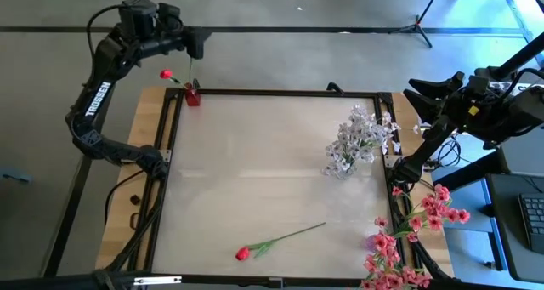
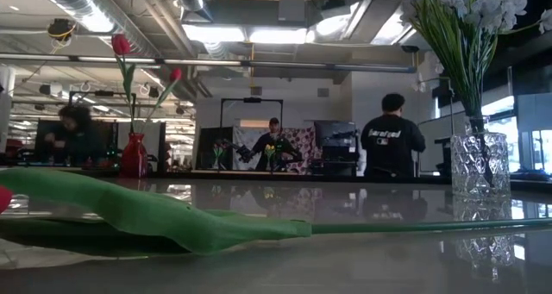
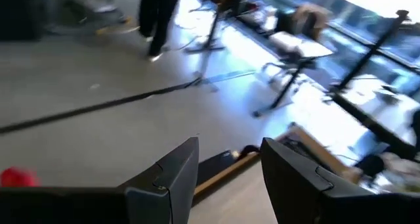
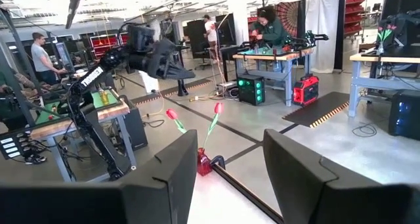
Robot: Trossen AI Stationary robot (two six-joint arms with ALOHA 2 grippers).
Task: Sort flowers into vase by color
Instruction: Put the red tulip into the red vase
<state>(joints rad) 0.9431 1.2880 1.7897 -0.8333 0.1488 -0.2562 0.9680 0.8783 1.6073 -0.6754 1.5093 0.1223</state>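
High view — thin-stemmed red bud (image 1: 243, 253) (lying flat).

L gripper (image 3: 228, 178): two dark fingers (image 3: 167, 184) apart, nothing btwn them. Past the gap, a wooden table edge (image 3: 226, 168) w/ dark frame. Red bud (image 3: 18, 177) at the picture's edge, blurred. Beyond: grey floor (image 3: 85, 86) w/ a dark cable, a person's legs (image 3: 156, 17), stands, desks; all blurred.

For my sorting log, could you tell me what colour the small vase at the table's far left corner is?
Red; the small vase shows best in the low view.
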